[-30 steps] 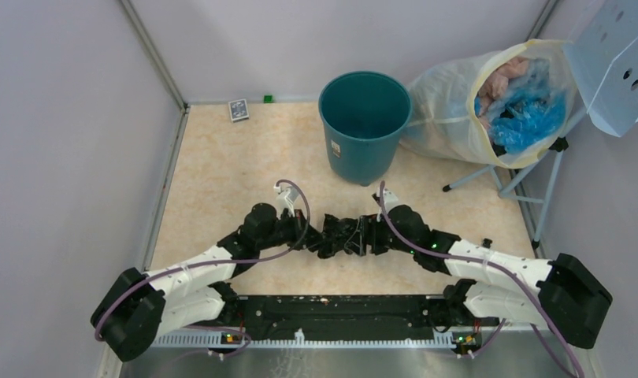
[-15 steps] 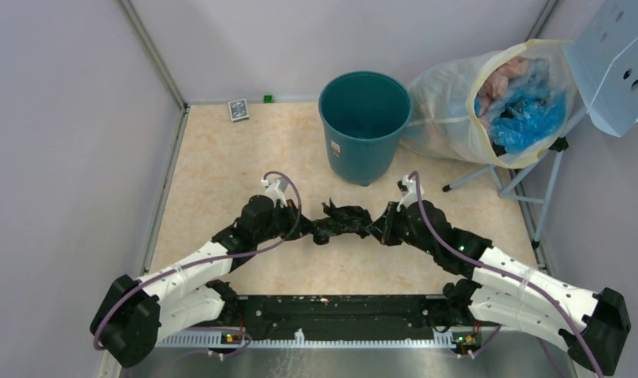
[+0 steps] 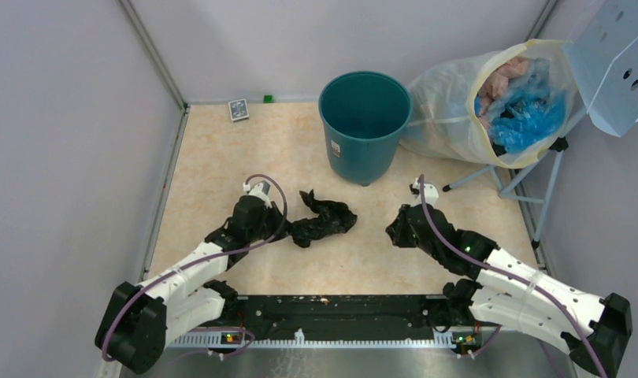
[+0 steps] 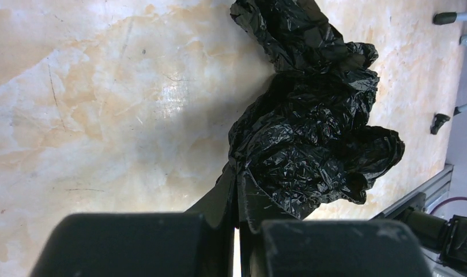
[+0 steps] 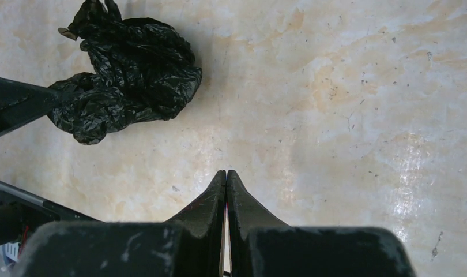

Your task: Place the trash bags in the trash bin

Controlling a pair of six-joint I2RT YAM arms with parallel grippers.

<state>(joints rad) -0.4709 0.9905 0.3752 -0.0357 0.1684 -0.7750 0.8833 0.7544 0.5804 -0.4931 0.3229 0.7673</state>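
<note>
Both arms have swung apart over the last second; they met at the black wad by the middle of the near edge and now sit well apart. Only the left gripper (image 4: 238, 173) has kept its hold, its fingers pinched tight on one end of the trash bags (image 3: 324, 220). That glossy, crumpled bundle lies on the table (image 3: 213, 157) near its middle, spreading from the fingertips toward the right. The right gripper (image 5: 226, 173) has let go and drawn back toward the right edge. Its fingers are pressed together with nothing between them, over bare tabletop, though whether they touch it is hard to tell. The trash bin (image 3: 361, 157) stands upright at the middle of the far edge, well apart from the bundle. A translucent sack (image 3: 446, 110) sits just beside the bin, toward the far right corner.
</note>
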